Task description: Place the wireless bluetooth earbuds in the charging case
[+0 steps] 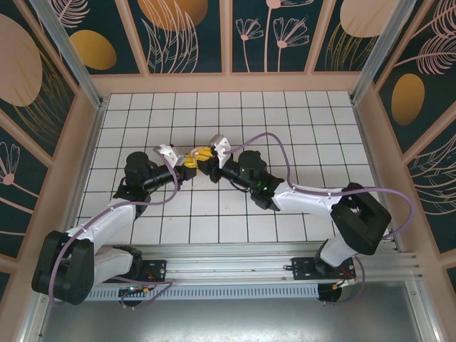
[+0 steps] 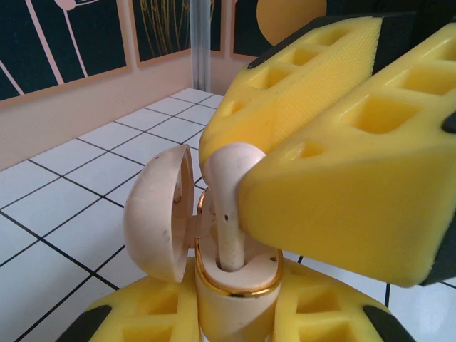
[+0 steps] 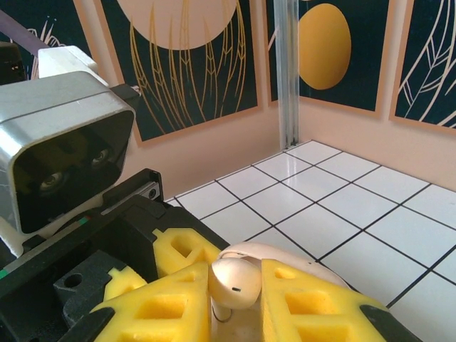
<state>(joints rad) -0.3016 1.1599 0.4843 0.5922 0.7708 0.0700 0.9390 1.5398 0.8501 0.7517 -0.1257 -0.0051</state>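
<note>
Top external view: the left end effector [image 1: 187,162] and the right end effector [image 1: 204,152] met tip to tip above the middle of the tiled tabletop [image 1: 285,121]; what they carried was too small to make out here. Left wrist view: the left end effector was clamped on the body of the charging case [image 2: 228,285], held upright with its lid [image 2: 160,214] swung open to the left. The right end effector, entering from the upper right, was clamped on the head of an earbud [image 2: 229,192], whose stem stood nearly upright with its tip just inside the gold-rimmed socket. Right wrist view: the yellow fingers [image 3: 164,306] pinched the earbud's head from both sides, the case directly beneath. The step in hand appeared to be seating this earbud. Done well, it called for a straight push along the stem, a steady case, and release only once the head sat flush; a tilted push risked jamming the stem against the rim.
</note>
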